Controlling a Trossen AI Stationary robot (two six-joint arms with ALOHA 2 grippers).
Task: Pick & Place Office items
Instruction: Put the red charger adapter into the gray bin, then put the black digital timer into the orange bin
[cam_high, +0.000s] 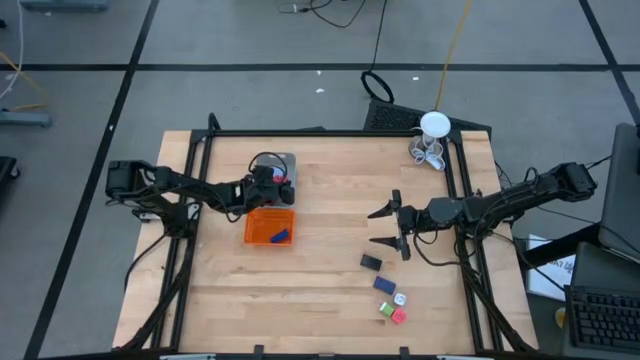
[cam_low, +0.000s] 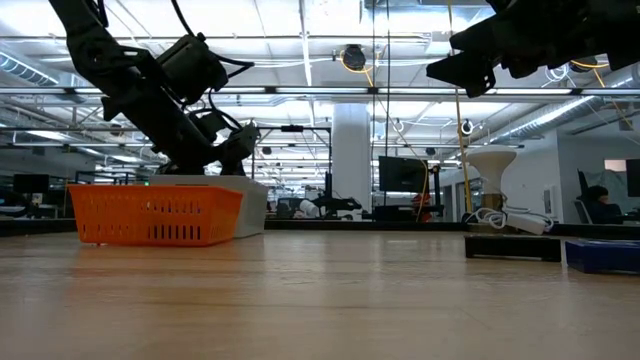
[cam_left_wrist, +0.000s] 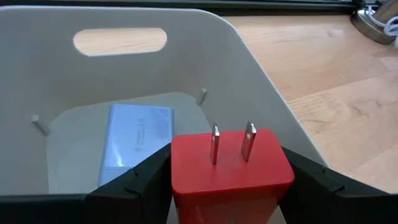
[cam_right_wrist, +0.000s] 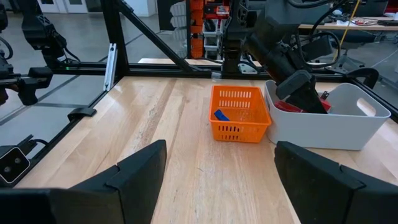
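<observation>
Left gripper (cam_left_wrist: 231, 186) hung over the grey tray (cam_left_wrist: 249, 74), jaws clamped on a red plug (cam_left_wrist: 230, 171), prongs up. A pale blue block (cam_left_wrist: 135, 140) already lay inside. Best to lower before letting go, clear of that block; drop height was hard to judge. Right gripper (cam_high: 392, 227) waited with jaws wide, above the bench (cam_high: 320, 290) near the loose pieces (cam_high: 388, 298).

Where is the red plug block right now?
The red plug block is clamped in the left gripper, held over the grey tray at the table's left-centre, just behind the orange basket in the high view.
</observation>
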